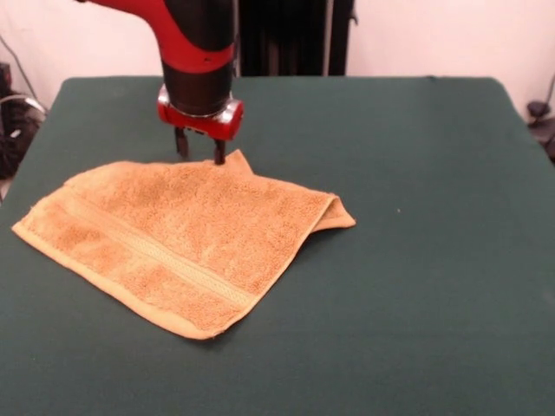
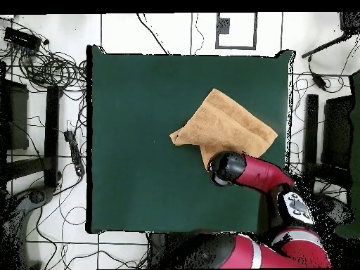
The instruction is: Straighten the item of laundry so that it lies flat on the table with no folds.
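The orange-tan towel [image 1: 191, 243] lies on the left half of the green table [image 1: 416, 173]. It is spread out, with a woven band running across its near part. Its right corner [image 1: 334, 217] is folded, with a second layer showing beneath. My gripper [image 1: 200, 154] points straight down at the towel's far edge, the tips at or just above the cloth next to a small raised peak. The fingers [image 1: 219, 152] stand apart and hold nothing. In the overhead view the towel [image 2: 225, 123] lies near the table's [image 2: 140, 140] right side, and my arm [image 2: 228, 169] covers its lower edge and hides the gripper.
The table's left edge runs close to the towel's left corner [image 1: 17, 230]. Cables [image 2: 42, 70] and dark stands [image 2: 316, 126] lie on the floor around the table. A black post [image 1: 295, 35] stands behind the far edge.
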